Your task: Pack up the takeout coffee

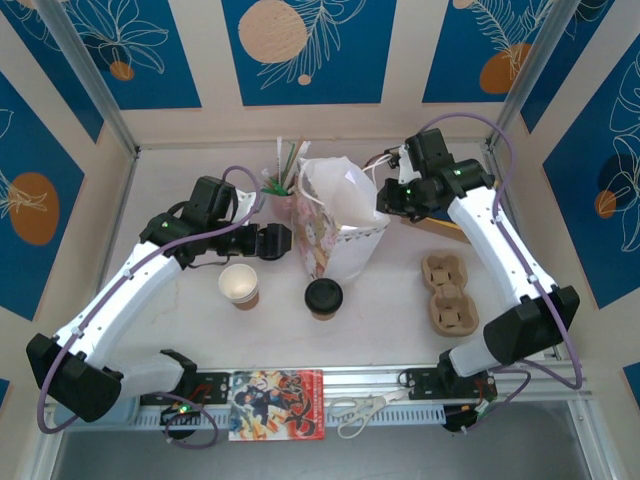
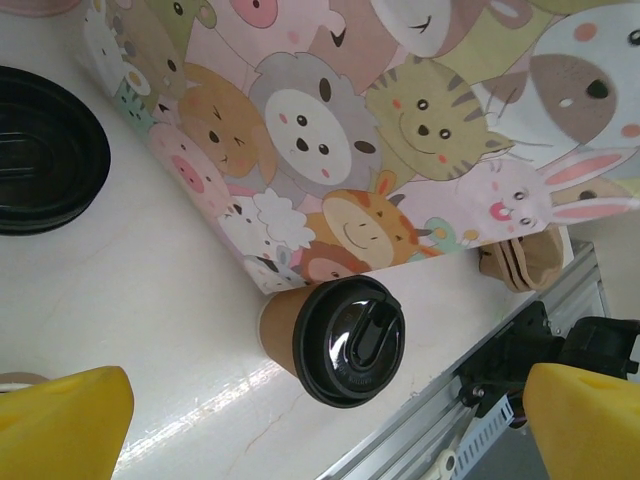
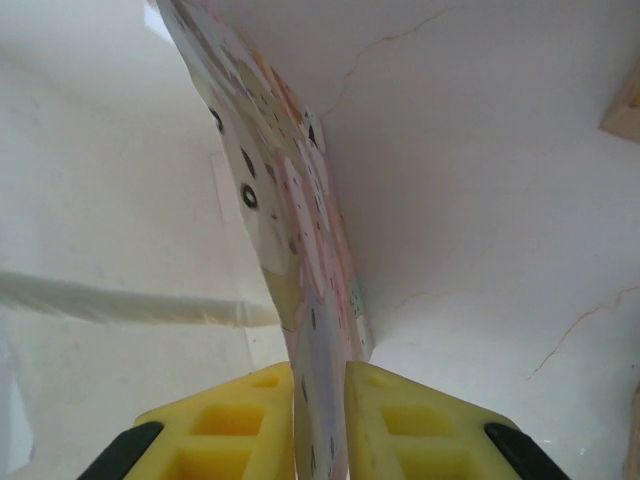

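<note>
Top external view: toward the worktop's near edge, left of centre, a stack of empty paper cups stands upright. The lidded takeout coffee stands to its right and a cardboard cup carrier (image 1: 447, 295) lies nearer the right edge. Just behind the stack, the left gripper (image 1: 283, 241) hovers with its fingers spread apart. Mid-worktop stands the cartoon-printed bag (image 1: 340, 235), its right rim clamped between the fingers of the right gripper (image 3: 318, 405). A pink cup of straws (image 1: 280, 185) sits by the far edge.
</note>
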